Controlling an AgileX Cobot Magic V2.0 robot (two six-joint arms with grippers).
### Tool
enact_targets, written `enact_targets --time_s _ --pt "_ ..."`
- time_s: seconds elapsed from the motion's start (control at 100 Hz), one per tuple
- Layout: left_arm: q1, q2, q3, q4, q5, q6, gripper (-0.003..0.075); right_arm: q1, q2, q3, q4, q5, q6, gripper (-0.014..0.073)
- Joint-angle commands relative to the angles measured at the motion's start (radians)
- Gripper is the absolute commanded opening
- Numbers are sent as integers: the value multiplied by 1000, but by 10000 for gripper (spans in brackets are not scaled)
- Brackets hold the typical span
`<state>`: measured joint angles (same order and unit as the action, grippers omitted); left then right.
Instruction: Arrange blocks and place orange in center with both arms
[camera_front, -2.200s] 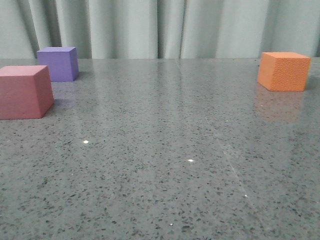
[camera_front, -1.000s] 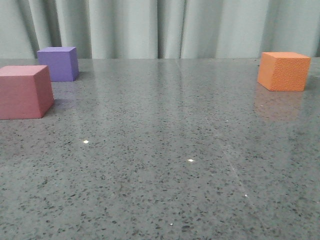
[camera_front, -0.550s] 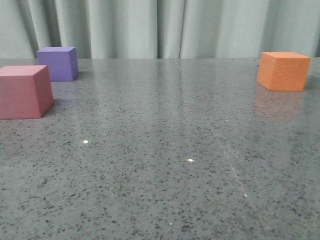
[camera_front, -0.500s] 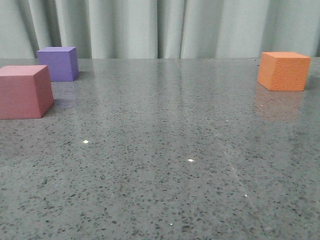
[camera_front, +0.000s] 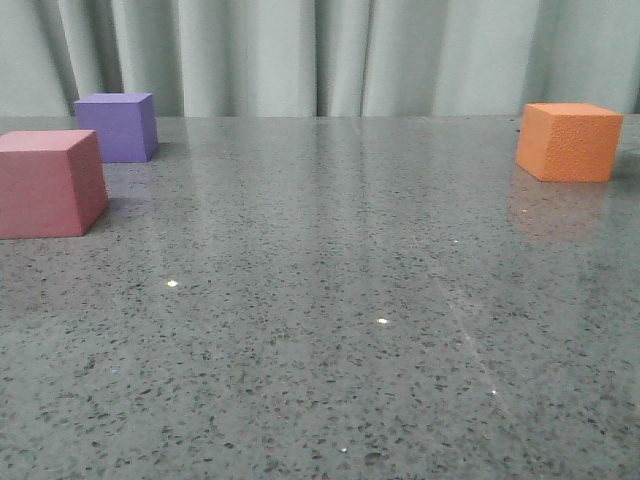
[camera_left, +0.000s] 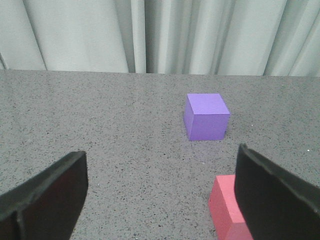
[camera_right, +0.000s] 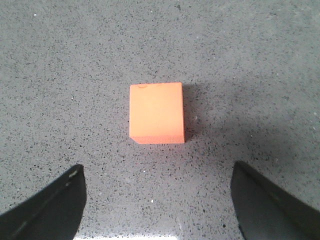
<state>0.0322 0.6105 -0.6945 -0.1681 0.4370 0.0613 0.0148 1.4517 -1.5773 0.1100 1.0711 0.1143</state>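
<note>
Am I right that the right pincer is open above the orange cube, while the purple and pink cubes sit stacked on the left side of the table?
Not quite: the purple cube and pink cube are not stacked; the front view shows both resting on the table, side by side. The rest holds: the right pincer is open above the orange cube.

Pink cube (camera_front: 48, 183) near purple cube (camera_front: 118, 127); orange cube (camera_front: 567, 141) far right.

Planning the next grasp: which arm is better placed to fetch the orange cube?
Right. Its open tool hangs directly above the orange cube; the left tool faces the purple cube and pink cube.
</note>
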Motion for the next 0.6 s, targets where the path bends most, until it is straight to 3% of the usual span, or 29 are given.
enact_targets --time_s 0.0,0.23,0.59 --pt "2 6 -36 -15 -83 -3 565 -3 30 -102 21 20 -33 592" --pt "2 6 -36 -15 -83 -3 565 -3 187 -236 29 93 -36 592" --pt "2 6 -36 -15 -83 -3 565 -3 348 -289 47 97 -36 592"
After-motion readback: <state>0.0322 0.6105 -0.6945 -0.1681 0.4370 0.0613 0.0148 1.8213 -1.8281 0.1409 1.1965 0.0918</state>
